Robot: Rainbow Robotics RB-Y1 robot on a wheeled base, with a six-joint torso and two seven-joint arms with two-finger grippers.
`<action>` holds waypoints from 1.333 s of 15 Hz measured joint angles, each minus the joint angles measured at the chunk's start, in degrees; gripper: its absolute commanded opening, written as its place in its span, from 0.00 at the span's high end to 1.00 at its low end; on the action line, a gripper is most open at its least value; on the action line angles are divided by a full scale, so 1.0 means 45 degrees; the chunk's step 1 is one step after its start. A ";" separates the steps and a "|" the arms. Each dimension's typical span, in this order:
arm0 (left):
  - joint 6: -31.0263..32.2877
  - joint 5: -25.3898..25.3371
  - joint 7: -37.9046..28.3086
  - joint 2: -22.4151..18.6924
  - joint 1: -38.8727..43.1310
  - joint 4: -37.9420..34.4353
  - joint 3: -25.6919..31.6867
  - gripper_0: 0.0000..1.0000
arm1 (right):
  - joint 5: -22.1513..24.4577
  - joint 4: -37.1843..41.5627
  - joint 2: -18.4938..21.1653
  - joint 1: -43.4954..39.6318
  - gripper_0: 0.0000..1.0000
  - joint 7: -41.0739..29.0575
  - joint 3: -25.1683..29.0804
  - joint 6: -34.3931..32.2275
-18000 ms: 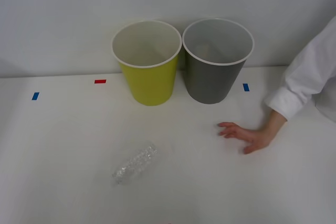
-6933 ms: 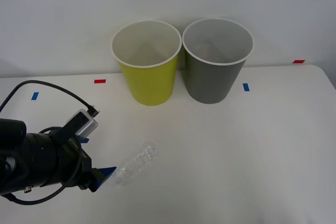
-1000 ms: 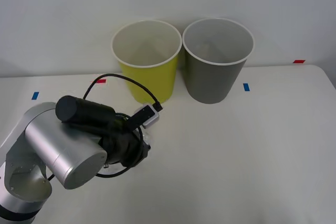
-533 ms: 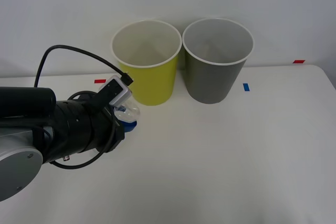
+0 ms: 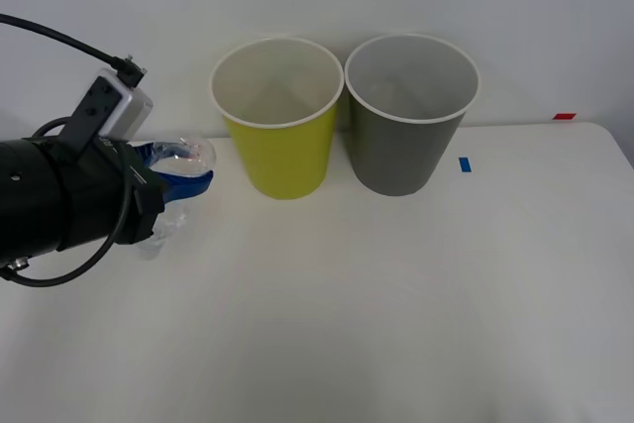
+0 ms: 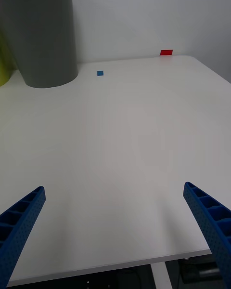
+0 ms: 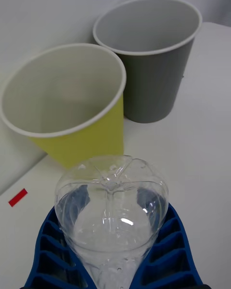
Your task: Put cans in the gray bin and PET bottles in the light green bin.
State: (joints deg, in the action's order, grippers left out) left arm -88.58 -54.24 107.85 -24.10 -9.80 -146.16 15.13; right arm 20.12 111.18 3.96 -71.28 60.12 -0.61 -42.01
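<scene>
Lab-like test bench: bare white table [image 5: 416, 304], colored tape markers [image 5: 464, 163].

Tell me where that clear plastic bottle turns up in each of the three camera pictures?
Front view: the PET bottle is at left, held off the table in the left gripper, beside the light green bin.
Left wrist view: bottle is close up between the blue fingers.
Right wrist view: not in it.
Shared landmark: the gray bin.

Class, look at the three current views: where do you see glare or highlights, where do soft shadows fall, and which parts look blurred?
Left wrist view: bright highlights on the clear PET bottle held by the left gripper. Front view: soft shadows behind the light green bin and gray bin. Right wrist view: the open right gripper has fingers that look soft-edged.
</scene>
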 measured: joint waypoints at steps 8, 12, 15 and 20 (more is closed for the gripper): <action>0.0228 -0.0741 -0.0177 0.0313 -0.2112 0.0018 0.2237 1.00 | 0.0000 0.0000 0.0000 0.0000 0.00 0.0000 0.0000 0.0000; 0.0808 -0.0413 -0.0699 0.0891 -0.2449 0.0081 0.2221 1.00 | 0.0000 0.0000 0.0000 0.0000 0.00 0.0000 0.0000 0.0000; 0.0930 -0.0123 -0.2249 0.0938 -0.3115 0.0425 0.1946 1.00 | 0.0000 0.0000 0.0000 0.0000 0.00 0.0000 0.0000 0.0000; 0.3294 0.0334 -0.2304 0.0934 -0.4359 0.3030 0.0856 1.00 | 0.0000 0.0000 0.0000 0.0000 0.00 0.0000 0.0000 0.0000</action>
State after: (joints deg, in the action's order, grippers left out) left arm -73.76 -52.73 97.48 -19.90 -29.42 -132.52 18.98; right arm 20.12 111.18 3.96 -71.28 60.12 -0.61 -42.01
